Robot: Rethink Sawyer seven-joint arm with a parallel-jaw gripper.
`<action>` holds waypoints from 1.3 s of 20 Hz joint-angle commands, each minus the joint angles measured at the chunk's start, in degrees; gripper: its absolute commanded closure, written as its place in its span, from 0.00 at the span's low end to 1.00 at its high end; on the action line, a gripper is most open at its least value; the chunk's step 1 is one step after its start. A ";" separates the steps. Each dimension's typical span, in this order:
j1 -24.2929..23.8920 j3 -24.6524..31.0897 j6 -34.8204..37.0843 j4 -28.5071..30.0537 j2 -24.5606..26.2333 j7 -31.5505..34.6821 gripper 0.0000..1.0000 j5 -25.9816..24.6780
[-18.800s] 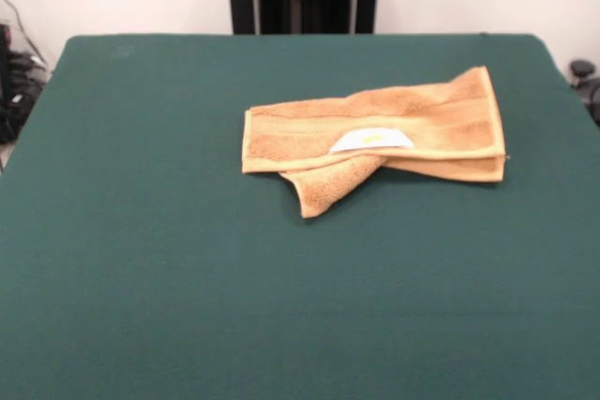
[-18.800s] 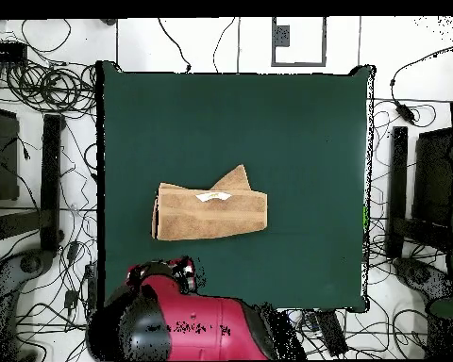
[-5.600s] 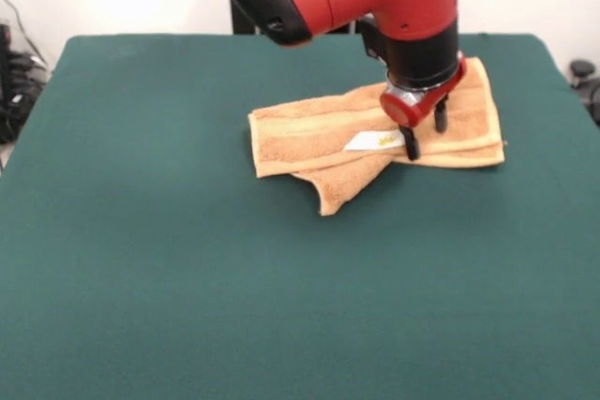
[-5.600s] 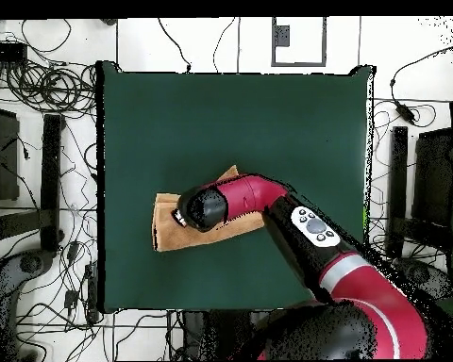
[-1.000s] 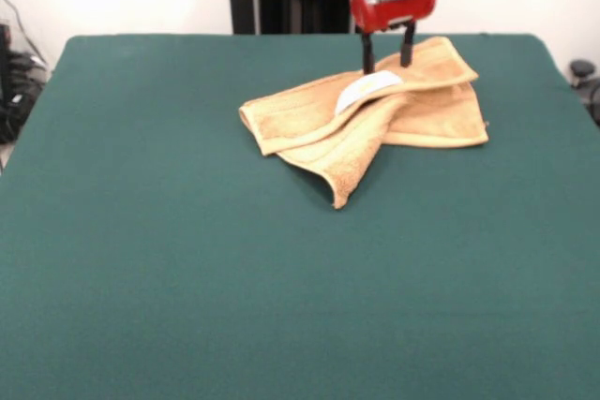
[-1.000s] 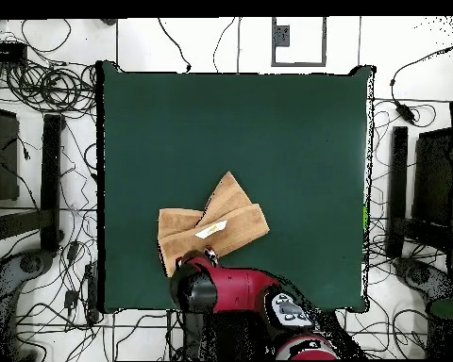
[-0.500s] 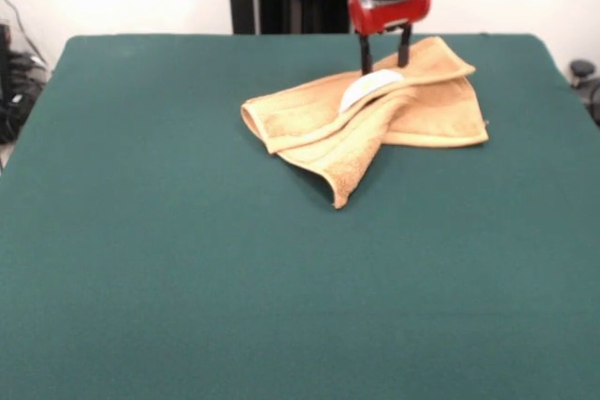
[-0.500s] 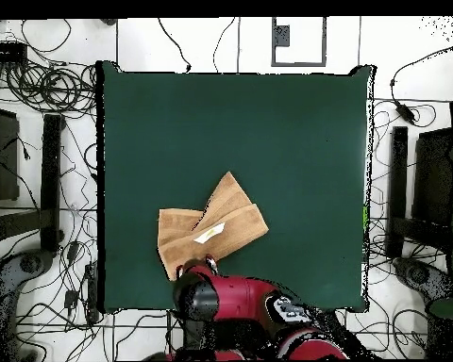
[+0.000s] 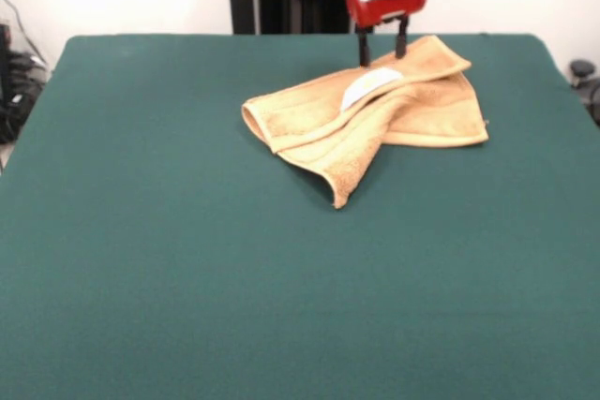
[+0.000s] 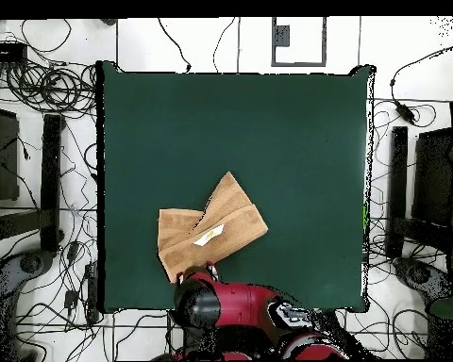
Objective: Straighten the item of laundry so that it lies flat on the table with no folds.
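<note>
The orange towel (image 9: 370, 114) lies bunched and folded on the green table (image 9: 187, 278), on the robot's side of the middle. Its white label (image 9: 369, 87) faces up on the top fold. The gripper (image 9: 382, 55) hangs just above the towel's near edge, next to the label. Its two black fingers (image 9: 363, 49) are apart and hold nothing.
</note>
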 commanded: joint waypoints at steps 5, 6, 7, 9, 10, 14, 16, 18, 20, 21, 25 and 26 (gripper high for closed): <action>-0.18 4.76 2.21 2.58 -3.46 14.70 0.00 4.53; 0.34 4.07 2.70 2.67 -3.95 14.48 0.00 4.63; 0.49 3.52 2.91 2.45 -4.05 14.09 0.00 4.49; 1.14 2.39 4.84 1.90 -4.74 13.26 0.00 4.79; 1.50 2.08 5.59 2.02 -5.45 13.18 0.00 5.04; 1.43 4.03 7.05 2.33 -7.26 13.43 0.00 6.00; 0.73 6.31 5.69 2.71 -6.62 14.50 0.00 6.60; 1.39 7.00 4.16 2.74 -5.75 15.93 0.00 7.85; 3.50 6.00 3.27 2.99 -5.83 17.35 0.00 9.55; 4.56 5.44 3.29 2.97 -6.11 17.97 0.00 10.61; 9.24 4.01 3.21 3.13 -7.22 20.34 0.00 15.47; 9.96 3.99 3.28 3.02 -7.34 20.72 0.00 16.67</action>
